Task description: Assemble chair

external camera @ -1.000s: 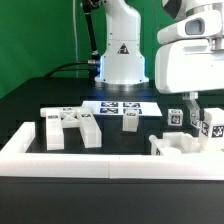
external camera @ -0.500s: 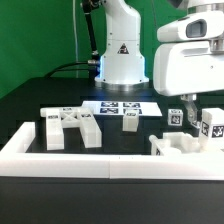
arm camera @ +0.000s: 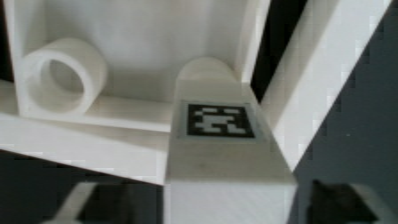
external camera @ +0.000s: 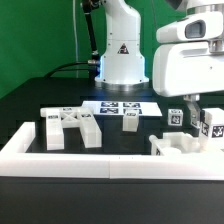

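Hand: my gripper [arm camera: 214, 200] straddles the tagged leg [arm camera: 221, 150]; clamped or not, I cannot tell.
Change: I have barely shifted in the last second.
Chair: unbuilt; leg at exterior view's right.
Meaning: probably a pick-up starting.

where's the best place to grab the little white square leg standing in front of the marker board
Take the small white square plastic leg near its top end, coming straight down from above. It looks upright on the black table, with flat parallel side faces to clamp and free space on both sides; the marker board lies flat behind it.
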You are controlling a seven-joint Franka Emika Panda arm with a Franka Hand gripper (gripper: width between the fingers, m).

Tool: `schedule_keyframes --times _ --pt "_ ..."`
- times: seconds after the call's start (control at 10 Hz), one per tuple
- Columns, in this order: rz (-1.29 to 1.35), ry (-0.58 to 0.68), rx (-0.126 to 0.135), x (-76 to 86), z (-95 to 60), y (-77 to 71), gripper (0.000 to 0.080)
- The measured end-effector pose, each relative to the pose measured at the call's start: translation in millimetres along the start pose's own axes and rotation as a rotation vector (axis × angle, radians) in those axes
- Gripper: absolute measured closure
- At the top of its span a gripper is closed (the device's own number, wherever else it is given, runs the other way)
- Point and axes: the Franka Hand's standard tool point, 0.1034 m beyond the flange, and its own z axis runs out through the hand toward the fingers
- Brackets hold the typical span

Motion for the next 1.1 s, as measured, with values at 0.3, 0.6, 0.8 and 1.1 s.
schedule_keyframes --times 0.3,0.6,0.8,1.1 --pt "0.002 0.0 0.0 0.1 -0.1 0.0 0.0512" --pt "0.128 0.003 0.006 -0.3 0.0 1.5 0.0512" --pt "0.343 0.022 0.014 1.2 0.4 -0.9 0.0511" --pt "0.617 0.061 0.026 5.6 0.8 -5.9 0.0511"
